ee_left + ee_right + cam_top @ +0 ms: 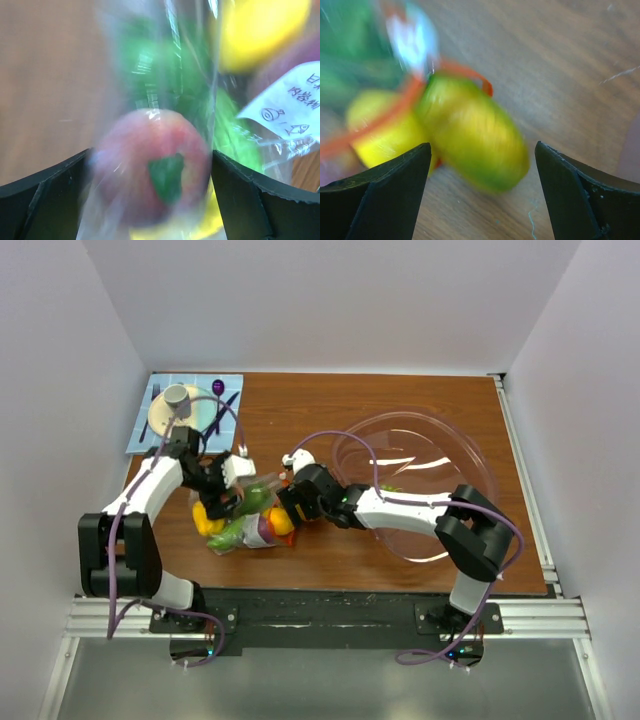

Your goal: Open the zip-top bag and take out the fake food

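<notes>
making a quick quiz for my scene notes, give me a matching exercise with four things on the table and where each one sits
Things:
1. zip-top bag
2. clear bowl
3. grey cup
4. blue placemat

Places:
a. on the round plate
b. far left corner of the table, under the plate
c. right half, under the right arm
d. near left-centre, fake food inside

Pairs: 1-d, 2-c, 3-a, 4-b
</notes>
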Robot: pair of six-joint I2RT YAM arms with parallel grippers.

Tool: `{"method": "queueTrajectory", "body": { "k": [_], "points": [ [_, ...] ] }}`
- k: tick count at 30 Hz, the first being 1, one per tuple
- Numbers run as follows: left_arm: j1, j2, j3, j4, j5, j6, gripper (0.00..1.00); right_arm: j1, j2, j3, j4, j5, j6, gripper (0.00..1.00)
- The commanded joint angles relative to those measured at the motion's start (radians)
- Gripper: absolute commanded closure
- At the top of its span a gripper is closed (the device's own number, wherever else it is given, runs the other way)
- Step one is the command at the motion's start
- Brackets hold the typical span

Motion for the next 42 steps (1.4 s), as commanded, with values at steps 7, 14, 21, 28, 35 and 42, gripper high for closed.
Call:
{"method": "queueTrajectory", "body": {
  "k": [7, 14, 21, 28, 35, 42],
  "points": [
    [0.205, -0.023, 0.248, -0.362, 0.224, -0.056, 0.00, 0.002, 0.010, -0.055, 0.082, -0.059, 0.037, 0.18],
    [0.464, -0.054, 0.043, -0.334, 0.088, 0.079, 0.00, 0.002, -0.036, -0.118, 0.080, -0.046, 0.058, 0.35],
    [0.495, -0.021, -0.031, -0.305, 0.198, 0.116, 0.00, 0.002, -0.146, -0.144, 0.042, -0.045, 0.068, 0.86],
    [0.495, -0.017, -0.081, -0.325, 0.278, 0.261, 0.01, 0.001, -0.315, 0.022, -0.127, 0.079, 0.042, 0.98],
    [0.482, -0.019, -0.128, -0.333, 0.288, 0.334, 0.37, -0.212, -0.384, 0.099, -0.344, 0.381, 0.078, 1.00],
    [0.446, 0.025, -0.028, -0.370, 0.370, 0.299, 0.92, -0.318, -0.413, -0.030, -0.386, 0.530, 0.098, 0.92]
  ]
}}
